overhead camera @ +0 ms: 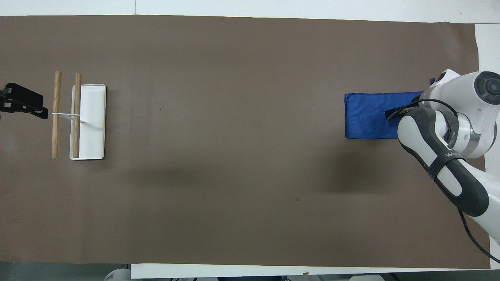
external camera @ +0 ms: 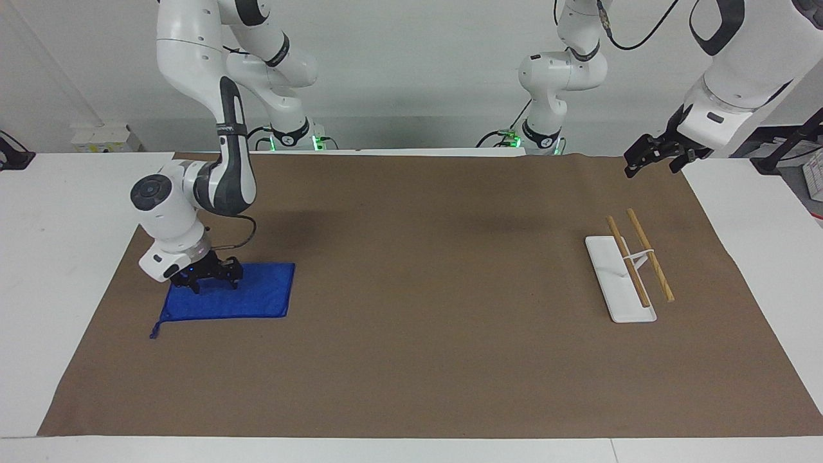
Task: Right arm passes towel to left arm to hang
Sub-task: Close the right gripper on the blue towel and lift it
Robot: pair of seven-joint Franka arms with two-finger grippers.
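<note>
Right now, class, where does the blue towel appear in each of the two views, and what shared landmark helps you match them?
Facing view: the towel lies flat at the picture's lower left, under the right tool.
Overhead view: the towel lies at the middle right, partly covered by the right arm.
Shared landmark: the white rack with two wooden rods, at the table's other end.

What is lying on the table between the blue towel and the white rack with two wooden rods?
Nothing. Between the towel and the rack there is only the bare brown mat, as both the facing and overhead views show.
</note>
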